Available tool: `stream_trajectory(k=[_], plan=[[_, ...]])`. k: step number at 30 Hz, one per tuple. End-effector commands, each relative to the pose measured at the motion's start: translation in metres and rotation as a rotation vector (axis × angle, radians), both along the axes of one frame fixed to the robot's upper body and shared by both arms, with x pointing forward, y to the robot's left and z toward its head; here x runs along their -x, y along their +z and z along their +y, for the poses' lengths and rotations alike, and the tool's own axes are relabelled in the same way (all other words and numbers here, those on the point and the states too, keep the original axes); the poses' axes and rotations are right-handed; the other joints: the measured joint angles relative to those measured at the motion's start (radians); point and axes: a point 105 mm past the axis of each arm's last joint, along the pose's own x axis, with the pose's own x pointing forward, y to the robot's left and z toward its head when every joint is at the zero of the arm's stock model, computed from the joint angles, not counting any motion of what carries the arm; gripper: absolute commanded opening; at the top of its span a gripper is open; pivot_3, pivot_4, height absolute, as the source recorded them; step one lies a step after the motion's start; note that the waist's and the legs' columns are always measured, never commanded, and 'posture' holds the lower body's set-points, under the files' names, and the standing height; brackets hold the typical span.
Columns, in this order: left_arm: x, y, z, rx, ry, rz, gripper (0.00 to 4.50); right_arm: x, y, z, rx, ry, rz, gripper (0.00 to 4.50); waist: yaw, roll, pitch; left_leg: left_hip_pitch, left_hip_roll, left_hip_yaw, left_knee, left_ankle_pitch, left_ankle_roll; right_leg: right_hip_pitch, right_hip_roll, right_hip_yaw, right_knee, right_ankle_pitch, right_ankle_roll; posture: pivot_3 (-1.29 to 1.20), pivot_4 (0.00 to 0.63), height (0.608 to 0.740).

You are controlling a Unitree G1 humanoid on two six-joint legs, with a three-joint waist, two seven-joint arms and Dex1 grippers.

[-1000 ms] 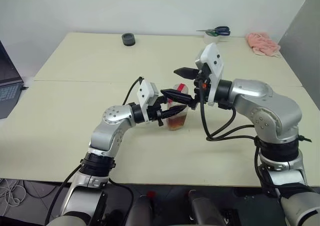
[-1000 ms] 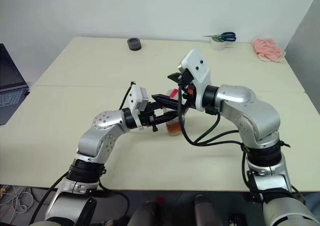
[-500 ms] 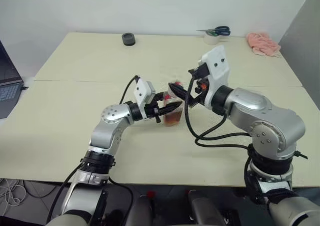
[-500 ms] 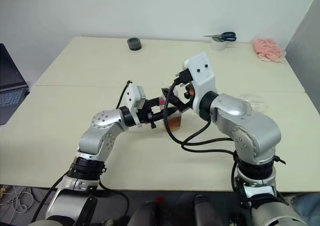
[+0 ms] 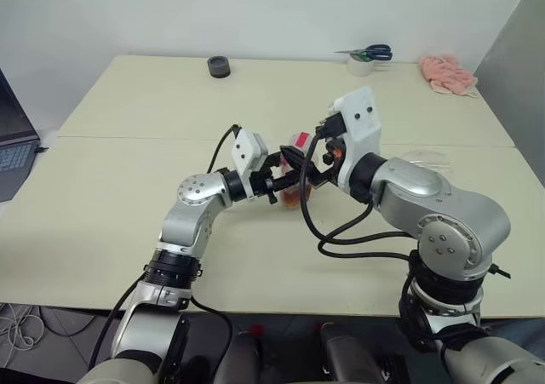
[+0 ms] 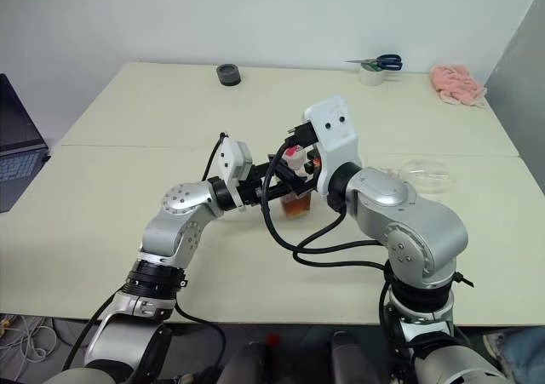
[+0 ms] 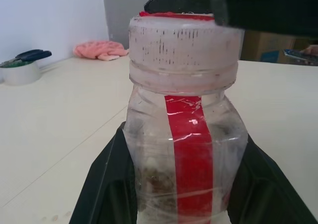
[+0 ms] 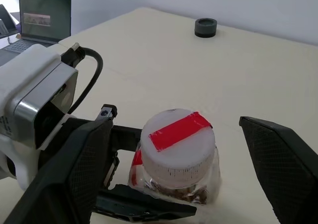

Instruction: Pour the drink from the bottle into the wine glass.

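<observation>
The bottle (image 7: 185, 149) stood upright near the middle of the counter (image 5: 128, 222), with its cap (image 8: 178, 139) on; the cap looked whitish with a red strip across the top. A little reddish-brown drink (image 6: 296, 205) was in the bottom of the bottle. The left gripper (image 5: 285, 186) came from the left, and its jaws were clamped on the body of the bottle. The right gripper (image 8: 178, 149) was above the cap, with its jaws wide apart, one finger on each side of the cap and not touching it. The wine glass (image 6: 424, 173) lay on its side on the counter, to the right of the bottle and well apart from it. At the far edge there were a black round lid (image 5: 219, 66), scissors (image 5: 368, 54) on a roll of tape (image 6: 370, 75), and a pink cloth (image 5: 447, 73). A laptop (image 6: 17, 141) was at the left.
</observation>
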Motion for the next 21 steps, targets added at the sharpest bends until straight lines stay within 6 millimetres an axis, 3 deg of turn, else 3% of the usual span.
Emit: stream_trajectory(k=[1, 10, 13, 18, 21], plan=[[0.0034, 0.0193, -0.0031, 0.022, -0.019, -0.076, 1.74, 0.0001, 0.0056, -0.0010, -0.014, -0.015, -0.024, 4.34, 0.000, 0.000, 0.000, 0.000, 0.000, 0.000, 0.000, 0.000, 0.000, 0.000, 0.000, 0.000, 0.000, 0.000, 0.000, 0.00, 0.150, 0.740], [0.0045, 0.0184, -0.0001, 0.018, -0.011, -0.074, 1.74, -0.0023, 0.0046, 0.0027, -0.029, -0.019, -0.014, 4.34, 0.000, 0.000, 0.000, 0.000, 0.000, 0.000, 0.000, 0.000, 0.000, 0.000, 0.000, 0.000, 0.000, 0.000, 0.000, 0.00, 0.150, 0.740], [0.0047, 0.0180, 0.0004, 0.018, -0.008, -0.073, 1.74, -0.0027, 0.0049, 0.0030, -0.032, -0.021, -0.015, 3.72, 0.000, 0.000, 0.000, 0.000, 0.000, 0.000, 0.000, 0.000, 0.000, 0.000, 0.000, 0.000, 0.000, 0.000, 0.000, 0.00, 0.150, 0.740], [0.0042, 0.0183, 0.0005, 0.015, -0.006, -0.074, 1.74, -0.0032, 0.0046, 0.0034, -0.031, -0.022, -0.014, 1.94, -0.001, 0.000, 0.000, 0.000, 0.000, 0.000, 0.000, 0.000, 0.000, 0.000, 0.000, 0.000, 0.000, 0.000, 0.000, 0.00, 0.150, 0.740], [0.0039, 0.0187, 0.0005, 0.014, -0.005, -0.076, 1.73, -0.0033, 0.0041, 0.0036, -0.029, -0.020, -0.012, 1.83, 0.000, 0.000, 0.000, 0.000, 0.000, 0.000, 0.000, 0.000, 0.000, 0.000, 0.000, 0.000, 0.000, 0.000, 0.000, 0.00, 0.150, 0.740]])
